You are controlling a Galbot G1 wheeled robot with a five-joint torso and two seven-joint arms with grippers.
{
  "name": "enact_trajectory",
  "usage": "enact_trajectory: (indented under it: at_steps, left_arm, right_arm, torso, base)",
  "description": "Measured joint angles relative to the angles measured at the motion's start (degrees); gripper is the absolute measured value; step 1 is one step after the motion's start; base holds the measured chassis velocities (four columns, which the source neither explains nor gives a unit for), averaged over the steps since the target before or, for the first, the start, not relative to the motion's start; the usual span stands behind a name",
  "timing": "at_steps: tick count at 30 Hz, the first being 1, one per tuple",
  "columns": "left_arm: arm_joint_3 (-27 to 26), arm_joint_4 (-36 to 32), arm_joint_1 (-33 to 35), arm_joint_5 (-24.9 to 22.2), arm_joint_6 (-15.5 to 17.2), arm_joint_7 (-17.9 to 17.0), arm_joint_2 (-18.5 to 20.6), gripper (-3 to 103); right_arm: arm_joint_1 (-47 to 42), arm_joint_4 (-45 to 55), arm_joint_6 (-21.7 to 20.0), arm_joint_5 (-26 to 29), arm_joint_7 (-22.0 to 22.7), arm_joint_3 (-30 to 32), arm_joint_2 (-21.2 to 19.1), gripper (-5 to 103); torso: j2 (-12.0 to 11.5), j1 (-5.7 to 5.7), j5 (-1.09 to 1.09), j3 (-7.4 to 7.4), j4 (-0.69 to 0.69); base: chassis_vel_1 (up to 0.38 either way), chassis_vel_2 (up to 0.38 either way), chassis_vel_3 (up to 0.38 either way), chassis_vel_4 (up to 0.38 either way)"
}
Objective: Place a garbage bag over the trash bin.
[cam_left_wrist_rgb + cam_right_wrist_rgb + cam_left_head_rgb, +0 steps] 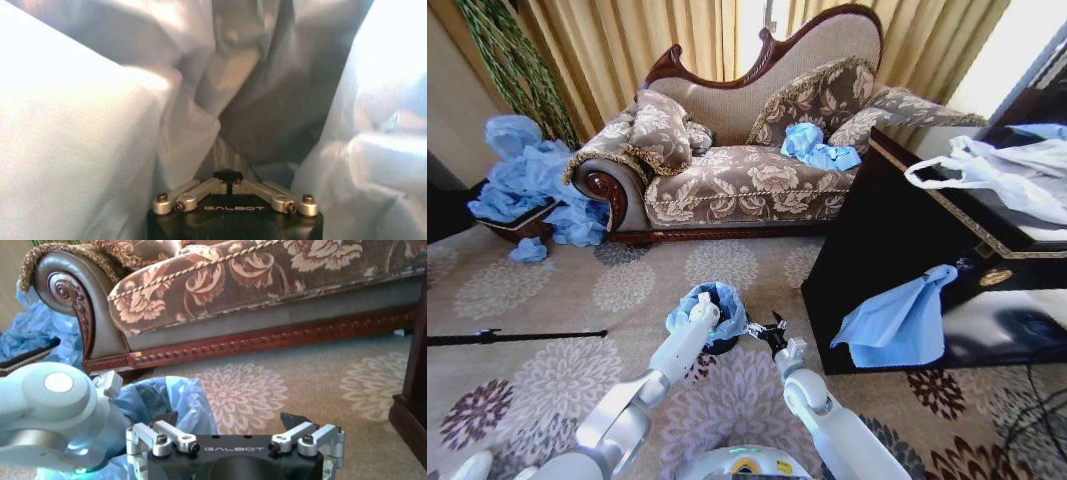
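I see one sofa [727, 160] across the carpet [547, 300], with one dark cabinet [877, 250] to my right. One black bin [717, 340] stands on the carpet just ahead of me, one blue bag [727, 310] bunched over its rim. My left gripper [705, 310] is pushed down into the bag; blue film is all round it at the wrist, and its jaws are shut. My right gripper [230, 422] hovers just beside the bin, jaws wide and holding nothing.
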Motion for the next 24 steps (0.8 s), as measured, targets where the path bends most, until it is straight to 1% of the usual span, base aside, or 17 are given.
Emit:
enact_trajectory:
  at_steps: [3,7,10,14,19,24]
  left_arm:
    - [-0.23,-0.25,-0.18,0.66,-0.62,-0.60,0.26,0]
    - [-0.51,-0.99,-0.16,1.07,-1.35,-1.12,1.28,0]
    - [-1.60,-0.67,-0.60,2.71,-2.08,-1.18,1.39,0]
    - [-2.53,-0.22,-1.58,3.09,-2.22,-1.22,1.05,0]
    - [-1.88,-1.03,-1.56,3.06,-2.16,-1.16,0.85,0]
    - [-0.29,-7.84,1.64,0.42,0.07,-1.74,1.76,0]
  right_arm:
    - [0.06,-0.07,0.01,0.00,0.02,0.00,0.15,100]
    - [0.13,-0.37,0.00,-0.01,0.03,-0.05,0.48,100]
    - [-0.01,-0.62,0.00,-0.15,0.02,-0.18,0.88,100]
    - [0.10,-0.75,-0.02,-0.18,0.02,-0.25,1.15,100]
    - [0.35,-0.82,-0.08,-0.15,0.05,-0.29,1.16,100]
    - [0.43,-0.56,-0.11,0.10,0.24,-0.28,0.63,100]
  torso:
    - [0.00,0.00,-0.01,0.00,-0.01]
    - [0.00,0.00,0.01,0.00,0.02]
    - [0.00,0.00,-0.01,0.00,0.00]
    - [0.00,0.00,0.01,0.00,0.00]
    - [0.00,0.00,0.01,0.00,0.00]
    - [0.00,0.00,0.00,0.00,0.00]
  base:
    - [0.000,0.000,0.000,0.000]
    - [0.000,0.000,0.000,0.000]
    - [0.000,0.000,0.000,0.000]
    - [0.000,0.000,0.000,0.000]
    - [0.000,0.000,0.000,0.000]
    - [0.000,0.000,0.000,0.000]
